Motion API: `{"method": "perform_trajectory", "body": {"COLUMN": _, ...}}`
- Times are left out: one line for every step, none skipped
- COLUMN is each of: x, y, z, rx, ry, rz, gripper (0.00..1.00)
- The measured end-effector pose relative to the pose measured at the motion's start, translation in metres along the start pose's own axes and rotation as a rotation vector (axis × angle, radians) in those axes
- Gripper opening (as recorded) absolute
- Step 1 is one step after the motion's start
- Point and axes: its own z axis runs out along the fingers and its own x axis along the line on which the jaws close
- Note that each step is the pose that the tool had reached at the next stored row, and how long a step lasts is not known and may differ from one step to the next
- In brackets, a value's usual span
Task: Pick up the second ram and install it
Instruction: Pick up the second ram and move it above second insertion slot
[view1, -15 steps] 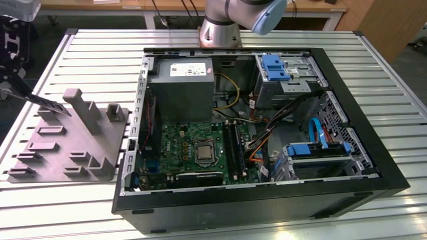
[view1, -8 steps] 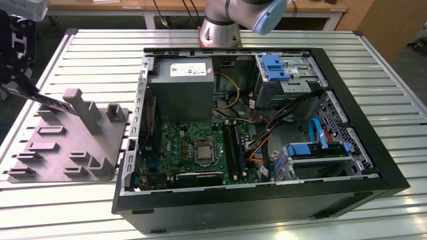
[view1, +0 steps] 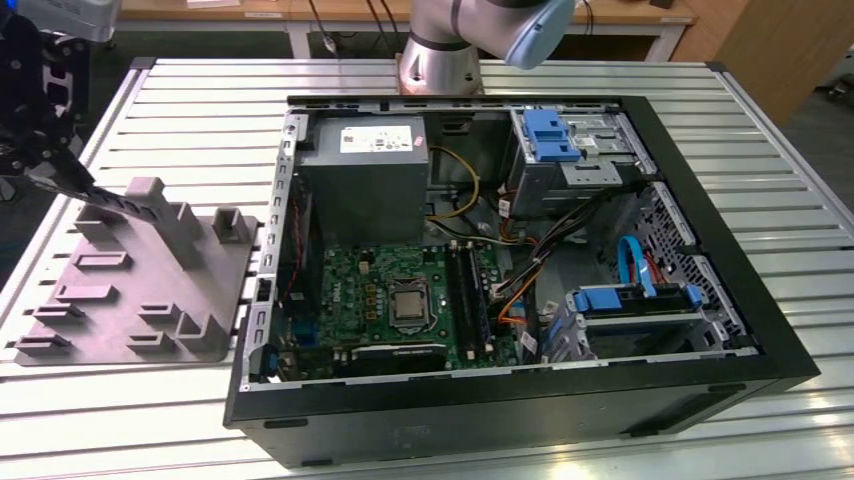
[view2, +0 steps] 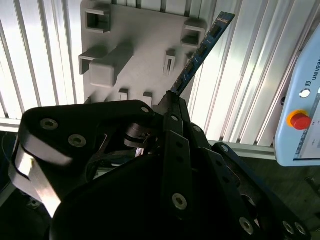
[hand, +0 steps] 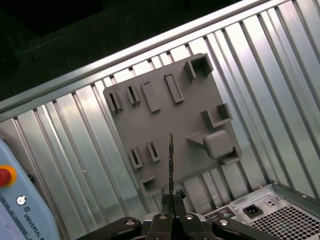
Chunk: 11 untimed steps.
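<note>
Right, the pickup looks done: the pincer (hand: 171, 199) is clamped on the second ram (view2: 202, 50) over the grey holder tray (hand: 165, 100), well apart from the motherboard (view1: 374, 290) in the open computer case (view1: 467, 420), so installing remains.

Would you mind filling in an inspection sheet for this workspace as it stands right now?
Surface: slatted metal table, carrying an open computer case and a grey holder plate.
Job's things: memory stick held by one end over the holder plate; green motherboard lies inside the case.
Clutter: nothing seen.
Grippers: gripper shut on the memory stick.
Cables: yellow wires and a blue cable inside the case.
Surroundings: wooden bench behind the table; control pendant with a red button off the table's edge.
</note>
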Motion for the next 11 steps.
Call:
{"method": "perform_trajectory", "body": {"x": -0.0007, "y": -0.0015, "z": 0.0000, "rx": -0.0001, "ry": 0.0000, "rz": -0.001, "gripper": 0.11}}
{"method": "perform_trajectory", "body": {"x": -0.0014, "y": -0.0031, "z": 0.0000, "rx": -0.0001, "ry": 0.0000, "rz": -0.003, "gripper": 0.11}}
{"method": "perform_trajectory", "body": {"x": -0.0021, "y": -0.0046, "z": 0.0000, "rx": -0.0002, "ry": 0.0001, "rz": -0.004, "gripper": 0.11}}
{"method": "perform_trajectory", "body": {"x": -0.0029, "y": -0.0063, "z": 0.0000, "rx": -0.0001, "ry": 0.0001, "rz": -0.005, "gripper": 0.11}}
{"method": "perform_trajectory", "body": {"x": -0.0037, "y": -0.0081, "z": 0.0000, "rx": -0.0002, "ry": 0.0002, "rz": -0.006, "gripper": 0.11}}
{"method": "perform_trajectory", "body": {"x": -0.0046, "y": -0.0100, "z": 0.0000, "rx": -0.0003, "ry": 0.0002, "rz": -0.006, "gripper": 0.11}}
{"method": "perform_trajectory", "body": {"x": -0.0055, "y": -0.0120, "z": 0.0000, "rx": -0.0003, "ry": 0.0001, "rz": -0.007, "gripper": 0.11}}
{"method": "perform_trajectory", "body": {"x": -0.0064, "y": -0.0140, "z": 0.0000, "rx": -0.0003, "ry": 0.0001, "rz": -0.008, "gripper": 0.11}}
{"method": "perform_trajectory", "body": {"x": -0.0074, "y": -0.0161, "z": 0.0000, "rx": -0.0003, "ry": 0.0001, "rz": -0.008, "gripper": 0.11}}
{"method": "perform_trajectory", "body": {"x": -0.0084, "y": -0.0183, "z": 0.0000, "rx": -0.0004, "ry": 0.0002, "rz": -0.009, "gripper": 0.11}}
{"method": "perform_trajectory", "body": {"x": -0.0094, "y": -0.0205, "z": 0.0000, "rx": -0.0004, "ry": 0.0002, "rz": -0.010, "gripper": 0.11}}
